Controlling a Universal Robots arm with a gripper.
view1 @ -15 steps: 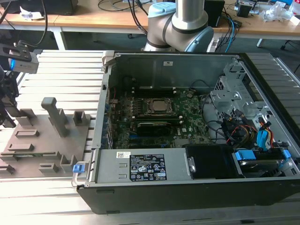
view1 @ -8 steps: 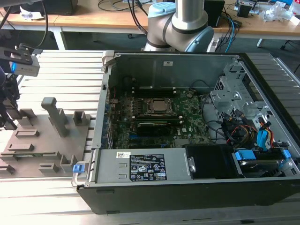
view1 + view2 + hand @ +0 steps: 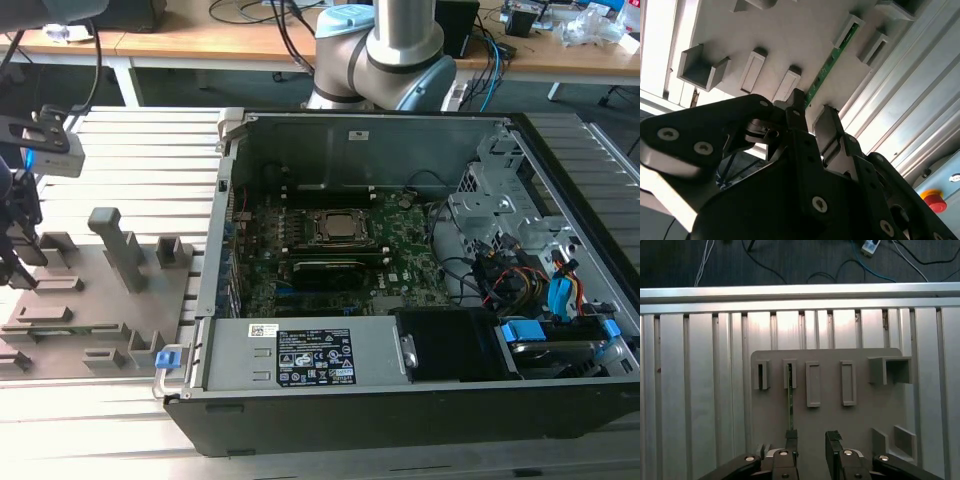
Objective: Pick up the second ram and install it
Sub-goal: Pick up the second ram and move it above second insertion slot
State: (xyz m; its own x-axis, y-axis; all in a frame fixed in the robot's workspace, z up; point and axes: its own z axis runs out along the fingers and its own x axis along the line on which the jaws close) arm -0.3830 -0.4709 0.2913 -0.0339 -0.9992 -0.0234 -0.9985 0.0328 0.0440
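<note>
Broadly, a slotted aluminium table (image 3: pixel 120 150) carries everything. On it sits an open computer case (image 3: pixel 300 425), with the green motherboard (image 3: pixel 405 270) inside and the arm's (image 3: pixel 400 40) base at twelve o'clock from it in the exterior view. At nine o'clock from the case, on the exterior view's left, lies a grey fixture plate (image 3: pixel 95 290) studded with blocks. In both wrist views the gripper (image 3: pixel 811 440) hangs over this plate, its jaws parted and holding nothing. The second ram (image 3: pixel 790 400) stands on edge on the plate, one end seated in a small slotted block (image 3: pixel 789 374). Its other end reaches the tip of one of the fingers (image 3: pixel 791 436); whether they touch I cannot tell.
</note>
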